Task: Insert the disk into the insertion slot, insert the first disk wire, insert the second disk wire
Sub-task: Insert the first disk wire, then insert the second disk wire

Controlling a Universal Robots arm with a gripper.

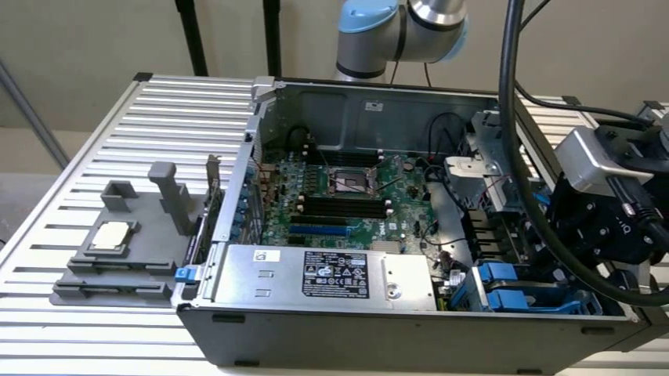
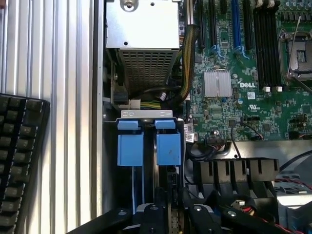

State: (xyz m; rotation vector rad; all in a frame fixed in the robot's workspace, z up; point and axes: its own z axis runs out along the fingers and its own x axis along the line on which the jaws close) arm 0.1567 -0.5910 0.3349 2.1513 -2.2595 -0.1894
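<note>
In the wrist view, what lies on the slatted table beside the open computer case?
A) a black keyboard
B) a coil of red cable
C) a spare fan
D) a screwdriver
A: a black keyboard, its rows of dark keys showing, lies on the slatted table just outside the wall of the open computer case.

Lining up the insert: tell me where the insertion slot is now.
The insertion slot sits at the exterior view's lower right, inside the open computer case, just right of the labelled silver box.
</note>
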